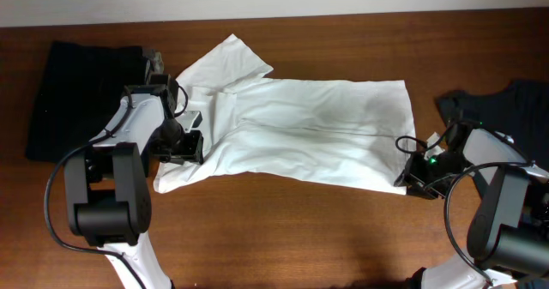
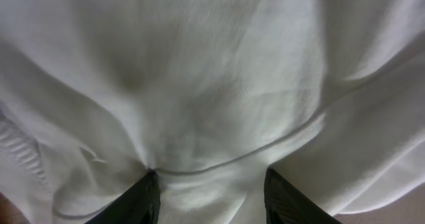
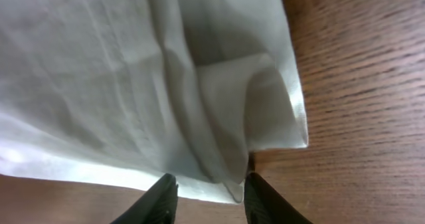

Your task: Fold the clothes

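White T-shirt (image 1: 317, 126) lies across the middle of the surface (image 1: 283, 229), long axis left to right, flattened into a broad band with one sleeve (image 1: 227, 57) turned up at the far left corner. The right wrist view shows doubled layers at the hem corner (image 3: 265, 111), so I judge a first lengthwise fold to be in. The band is not yet shortened end to end, and its left end is rumpled. Left jaws sit on the shirt's left edge. The fingers (image 2: 143, 201) stand apart with a ridge of white cloth bunched between them, but the view is too close to tell whether they clamp that ridge or only press down beside it. Right jaws are at the near right hem corner, fingers (image 3: 165, 199) partly spread astride the hem edge, not closed on it. Black garment (image 1: 81, 100) at the far left lies as a tidy rectangle; I read it as done. Dark grey garment (image 1: 506, 105) at the right edge lies spread and creased, partly out of frame, untouched. Estimate: shirt roughly half folded; cross folds and the grey garment remain.
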`<state>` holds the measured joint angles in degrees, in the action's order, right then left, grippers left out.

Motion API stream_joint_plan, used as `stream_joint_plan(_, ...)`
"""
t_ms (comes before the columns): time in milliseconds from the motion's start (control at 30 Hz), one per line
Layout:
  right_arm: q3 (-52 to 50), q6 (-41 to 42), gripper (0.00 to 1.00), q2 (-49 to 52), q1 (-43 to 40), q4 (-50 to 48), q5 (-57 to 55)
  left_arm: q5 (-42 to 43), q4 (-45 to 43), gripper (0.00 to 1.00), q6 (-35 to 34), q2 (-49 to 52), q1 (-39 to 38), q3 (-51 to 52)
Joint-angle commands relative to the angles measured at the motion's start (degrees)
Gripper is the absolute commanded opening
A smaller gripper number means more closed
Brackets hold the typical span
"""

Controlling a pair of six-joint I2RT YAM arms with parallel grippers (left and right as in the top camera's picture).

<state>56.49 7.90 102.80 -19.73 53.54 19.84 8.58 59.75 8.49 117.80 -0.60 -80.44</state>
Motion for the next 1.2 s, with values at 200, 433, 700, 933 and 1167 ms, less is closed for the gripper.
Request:
stream_joint_plan(200,-0.2,0.8,0.04,-0.9,-1.3,0.9,1.4,0.0,-2.0,0.51,-0.3,0.6,0.3,1.3)
stream_joint_plan(433,11.7,6.4,0.04,-0.9,-5.9,13.8,-13.8,-3.5,-2.1,0.51,-0.3,0.6,1.2,1.3)
stream_joint_plan(700,11.6,7.9,0.10,-0.9,-5.7,15.2,-16.0,-1.7,1.5,0.50,-0.3,0.6,1.6,-2.1)
stream_joint_plan(933,13.9,7.0,0.32,-0.9,-5.8,16.3,-12.8,2.4,8.7,0.55,0.2,0.5,1.0,-13.4)
stream_joint_plan(1167,16.3,-0.4,0.40,-1.0,-5.7,18.7,-1.0,0.1,11.4,0.56,2.3,0.5,0.0,-11.6)
